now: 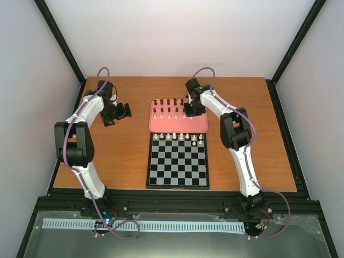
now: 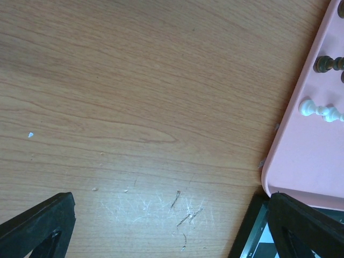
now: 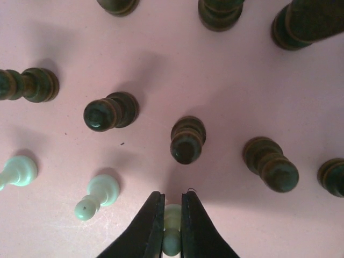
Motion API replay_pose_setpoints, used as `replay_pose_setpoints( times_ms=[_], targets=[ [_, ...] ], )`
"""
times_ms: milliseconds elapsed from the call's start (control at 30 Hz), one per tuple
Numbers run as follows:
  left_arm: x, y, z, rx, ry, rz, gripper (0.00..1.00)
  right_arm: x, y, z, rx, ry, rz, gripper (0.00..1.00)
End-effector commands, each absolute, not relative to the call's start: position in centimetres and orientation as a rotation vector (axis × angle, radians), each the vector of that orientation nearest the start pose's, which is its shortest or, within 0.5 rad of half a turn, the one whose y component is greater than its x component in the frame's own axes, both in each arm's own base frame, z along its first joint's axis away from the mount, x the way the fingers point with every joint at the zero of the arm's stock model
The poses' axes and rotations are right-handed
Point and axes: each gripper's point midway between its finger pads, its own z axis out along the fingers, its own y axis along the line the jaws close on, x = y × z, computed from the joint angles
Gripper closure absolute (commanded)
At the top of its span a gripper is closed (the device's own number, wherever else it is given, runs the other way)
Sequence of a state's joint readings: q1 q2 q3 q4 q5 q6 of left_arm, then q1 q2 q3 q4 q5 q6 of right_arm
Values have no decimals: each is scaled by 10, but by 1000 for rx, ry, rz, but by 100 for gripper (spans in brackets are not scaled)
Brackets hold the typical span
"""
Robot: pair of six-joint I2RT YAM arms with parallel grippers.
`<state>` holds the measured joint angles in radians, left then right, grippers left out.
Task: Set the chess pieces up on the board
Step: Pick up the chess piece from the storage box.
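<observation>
The board (image 1: 178, 166) lies at the table's near middle, with a row of cream-white chess pieces (image 1: 178, 137) on its far edge. Behind it the pink tray (image 1: 201, 127) holds more white and dark pieces. My right gripper (image 1: 192, 110) is over the tray's right part. In the right wrist view it (image 3: 172, 215) is shut on a white pawn (image 3: 172, 232), just above the tray floor (image 3: 161, 64). Dark pieces (image 3: 187, 140) and white pawns (image 3: 99, 196) stand around it. My left gripper (image 1: 121, 111) is open and empty over bare wood, left of the tray.
In the left wrist view the open gripper (image 2: 172, 228) hovers over scratched wood. The pink tray's corner (image 2: 290, 156) is at the right, with a white pawn (image 2: 321, 111) and a dark piece (image 2: 329, 63) on it. The board's corner (image 2: 250, 239) is beneath it.
</observation>
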<state>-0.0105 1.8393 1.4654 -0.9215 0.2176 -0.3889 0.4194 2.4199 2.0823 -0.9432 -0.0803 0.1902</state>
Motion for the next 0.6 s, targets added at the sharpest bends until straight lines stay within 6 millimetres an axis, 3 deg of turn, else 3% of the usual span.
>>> replay_pose_setpoints(
  times_ms=[0, 200, 300, 567],
  targets=[
    [413, -43, 110, -483, 2832, -398, 0, 485, 223, 32, -340, 2871, 197, 95],
    [413, -43, 111, -479, 2829, -398, 0, 480, 223, 66, -344, 2827, 228, 97],
    [413, -42, 112, -480, 2827, -394, 0, 466, 225, 86, -356, 2814, 266, 97],
    [414, -43, 115, -477, 2818, -396, 0, 388, 236, 115, -498, 2820, 291, 97]
  ],
)
